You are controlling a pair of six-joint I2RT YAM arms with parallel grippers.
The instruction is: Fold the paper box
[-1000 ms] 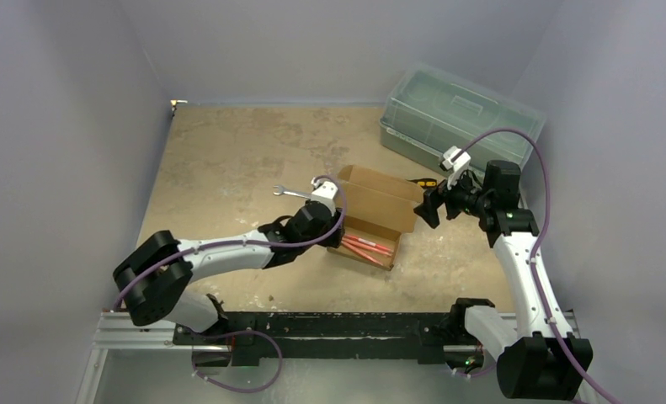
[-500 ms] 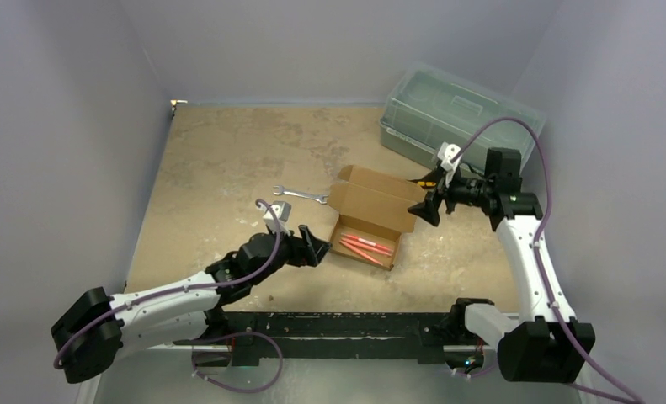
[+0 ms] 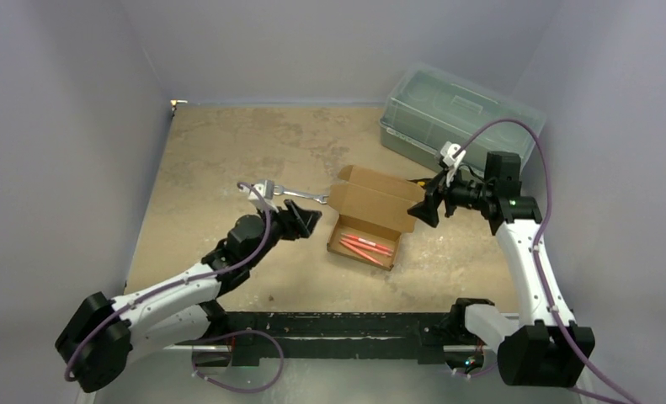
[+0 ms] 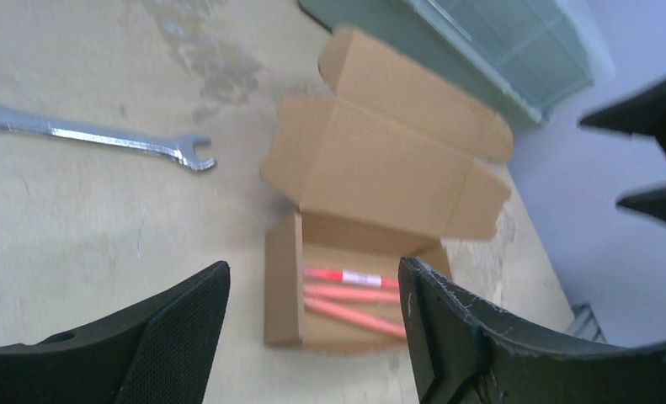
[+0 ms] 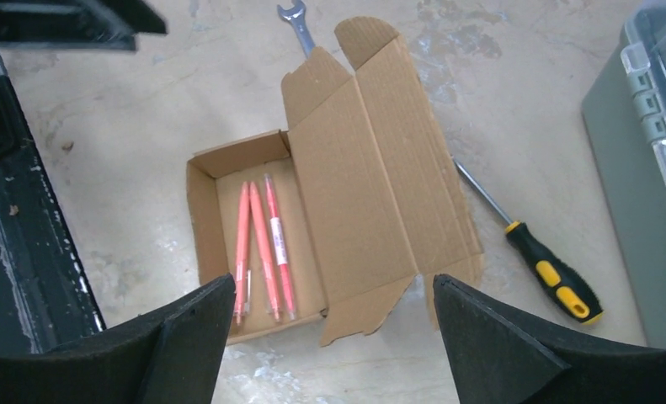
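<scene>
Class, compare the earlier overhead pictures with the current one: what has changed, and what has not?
The left end effector drew back leftward from the left edge of the paper box and now hovers open, clear of it. The right end effector stayed open by the lid's right end. Box, pens and wrench did not move.

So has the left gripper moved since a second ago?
Yes. The left gripper has backed off the paper box, leftward in the overhead view, near the wrench.
</scene>
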